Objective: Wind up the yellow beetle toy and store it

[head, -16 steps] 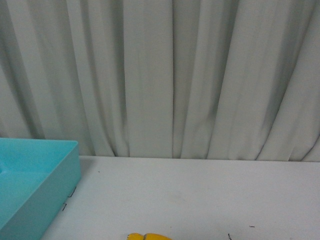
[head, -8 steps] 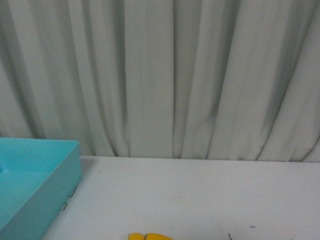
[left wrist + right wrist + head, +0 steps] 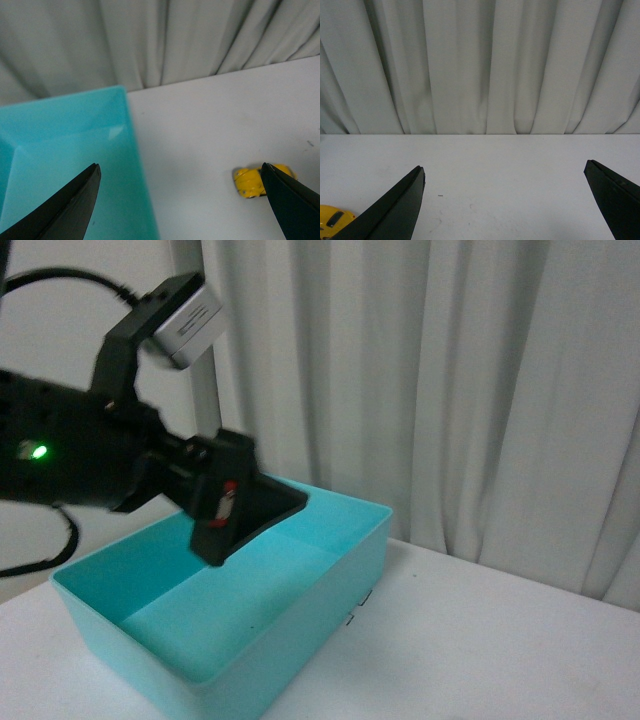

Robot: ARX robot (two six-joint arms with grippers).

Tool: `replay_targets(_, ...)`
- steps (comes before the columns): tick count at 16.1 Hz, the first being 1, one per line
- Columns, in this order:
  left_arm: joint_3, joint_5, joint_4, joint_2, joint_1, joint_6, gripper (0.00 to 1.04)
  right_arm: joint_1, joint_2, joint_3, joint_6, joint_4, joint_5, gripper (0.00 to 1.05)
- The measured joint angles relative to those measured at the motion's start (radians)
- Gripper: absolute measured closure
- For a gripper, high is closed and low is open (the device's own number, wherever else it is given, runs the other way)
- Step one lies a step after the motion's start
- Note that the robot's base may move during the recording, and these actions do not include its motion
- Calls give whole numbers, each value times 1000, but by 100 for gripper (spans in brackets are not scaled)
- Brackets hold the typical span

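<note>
Curtain: pale grey-white curtain [image 3: 450, 390] in vertical folds, hanging behind the counter in all three views.
Counter: plain white counter [image 3: 480, 640] with a few small dark specks; it carries the bin and the toy.
Bin: turquoise plastic bin [image 3: 300, 620], rectangular and open-topped, standing on the counter on the robot's left. No contents show on the floor that is visible.
Left arm: black left arm [image 3: 70, 455] reaching in from the left of the front view, with a small green light [image 3: 39, 451] glowing on its body and a grey wrist camera [image 3: 185, 320] mounted on top.
Left hand: the left hand [image 3: 179, 169] hangs over the bin's open top, near its far wall. Its two dark fingers [image 3: 65, 205] are spread wide with nothing between them.
Right hand: the right hand [image 3: 505, 170] is over bare counter, facing the curtain. Its fingers [image 3: 395, 210] are also spread wide and hold nothing. It does not show in the front view.
Toy: the yellow beetle toy [image 3: 250, 181] sits on the counter, well apart from the bin and outside it. In the left wrist view one end is hidden behind a finger. In the right wrist view only a yellow corner with a dark window shows at the picture's edge, just beside a finger. It is out of the front view, and neither hand touches it.
</note>
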Motion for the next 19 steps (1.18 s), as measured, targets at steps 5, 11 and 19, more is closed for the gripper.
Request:
replay_targets(5, 169, 93, -52, 288, -373, 242, 7, 0, 0, 0, 0, 0, 0, 7)
replay_targets(11, 278, 45, -52, 546, -604, 470, 7, 0, 0, 0, 0, -1, 0, 7)
replay_targets(19, 576, -154, -230, 998, -617, 833, 7, 0, 0, 0, 0, -1, 0, 7)
